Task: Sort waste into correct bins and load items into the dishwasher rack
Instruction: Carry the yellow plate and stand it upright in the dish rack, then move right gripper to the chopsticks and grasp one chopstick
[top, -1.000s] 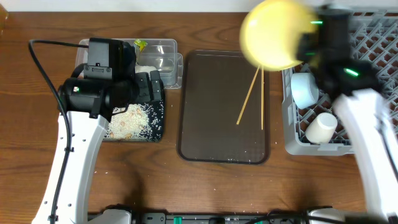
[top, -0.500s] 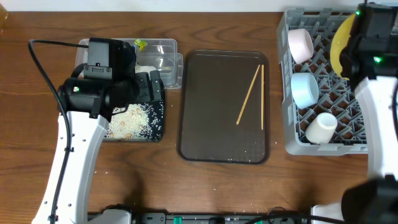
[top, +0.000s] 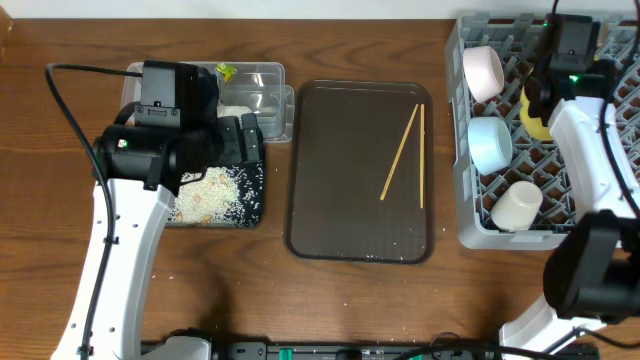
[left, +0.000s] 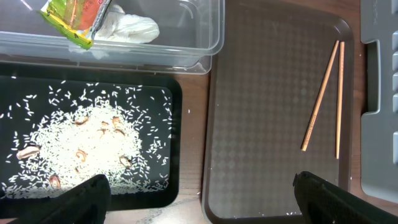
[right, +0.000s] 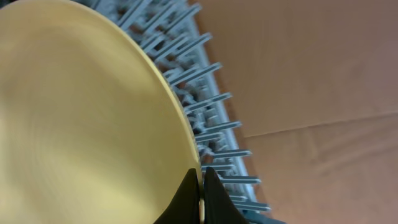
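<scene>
Our right gripper is clenched on the rim of the yellow plate, held on edge inside the grey rack, beside the blue bowl. Our left gripper hangs spread wide over the black tray of rice. Two chopsticks lie on the brown tray, and the wrapper sits in the clear tub

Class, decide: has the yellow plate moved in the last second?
Yes. The yellow plate went rightward, from over the brown tray's corner into the grey rack.
</scene>
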